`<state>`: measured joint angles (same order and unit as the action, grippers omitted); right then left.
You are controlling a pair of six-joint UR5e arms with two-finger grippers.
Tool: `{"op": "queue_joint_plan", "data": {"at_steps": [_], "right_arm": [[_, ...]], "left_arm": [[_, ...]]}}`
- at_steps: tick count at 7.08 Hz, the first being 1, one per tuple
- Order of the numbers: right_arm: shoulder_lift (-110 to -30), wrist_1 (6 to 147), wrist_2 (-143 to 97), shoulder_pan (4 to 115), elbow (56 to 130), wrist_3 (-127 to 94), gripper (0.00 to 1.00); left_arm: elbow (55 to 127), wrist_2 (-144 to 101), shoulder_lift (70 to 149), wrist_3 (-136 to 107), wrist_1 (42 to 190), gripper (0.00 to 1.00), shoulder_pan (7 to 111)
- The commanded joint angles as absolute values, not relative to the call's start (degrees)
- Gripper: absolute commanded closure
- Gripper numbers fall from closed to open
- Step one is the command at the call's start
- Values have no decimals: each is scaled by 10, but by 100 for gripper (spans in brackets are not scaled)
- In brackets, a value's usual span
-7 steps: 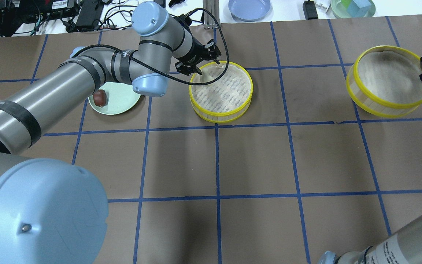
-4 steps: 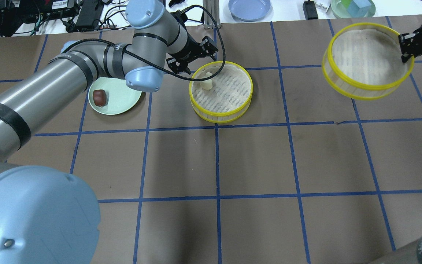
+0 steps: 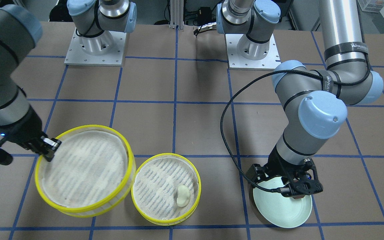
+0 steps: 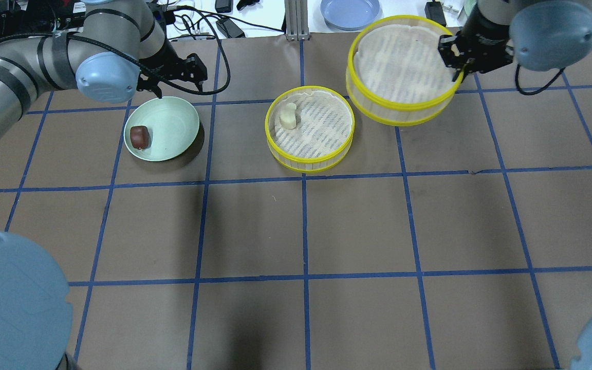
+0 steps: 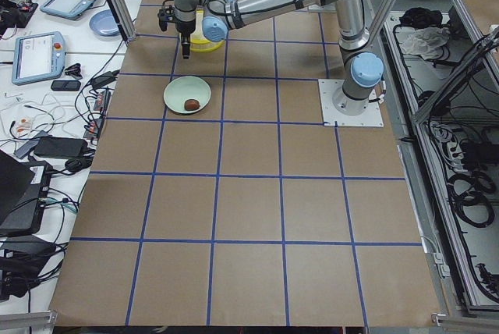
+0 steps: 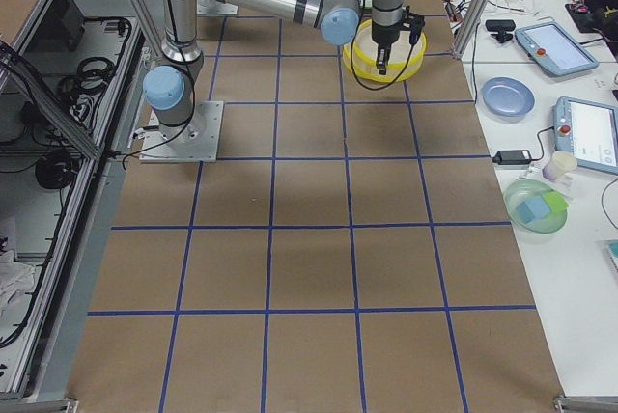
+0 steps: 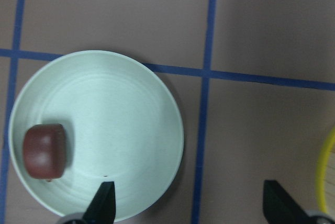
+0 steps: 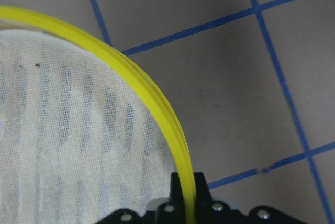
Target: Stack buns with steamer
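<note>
One yellow-rimmed steamer tier (image 4: 327, 128) stands on the table mid-back, with the cream-white bun (image 4: 288, 115) lying in it; both also show in the front view, tier (image 3: 155, 186) and bun (image 3: 182, 196). My right gripper (image 4: 452, 61) is shut on the rim of the second tier (image 4: 399, 56) and holds it in the air just right of the first tier. The reddish-brown bun (image 4: 140, 137) lies on the pale green plate (image 4: 172, 123). My left gripper (image 4: 175, 85) hangs open and empty over the plate's far edge; the left wrist view shows the bun (image 7: 44, 150) left of its fingers.
A blue plate (image 4: 350, 11), cables (image 4: 198, 20) and an aluminium post (image 4: 291, 20) lie beyond the table's far edge. A green bowl with blocks (image 6: 536, 206) and tablets sit on the side bench. The brown table top with its blue grid stretches toward the robot.
My left gripper has left the white bun in the table tier and moved left to above the green plate. My right gripper has lifted the other tier and carried it left.
</note>
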<state>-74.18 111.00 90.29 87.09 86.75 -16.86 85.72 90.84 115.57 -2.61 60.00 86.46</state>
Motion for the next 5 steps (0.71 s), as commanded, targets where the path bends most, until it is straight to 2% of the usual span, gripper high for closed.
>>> {"op": "queue_joint_plan", "data": {"at_steps": [1, 2, 5], "right_arm": [[-704, 1128, 902, 990, 867, -341, 100], [-684, 1162, 903, 1019, 867, -403, 100], [-629, 1195, 951, 1023, 867, -413, 100]], "left_arm": [[898, 978, 1167, 53, 599, 0, 814], [918, 990, 1169, 91, 592, 0, 792], [914, 989, 1212, 89, 560, 0, 784]]}}
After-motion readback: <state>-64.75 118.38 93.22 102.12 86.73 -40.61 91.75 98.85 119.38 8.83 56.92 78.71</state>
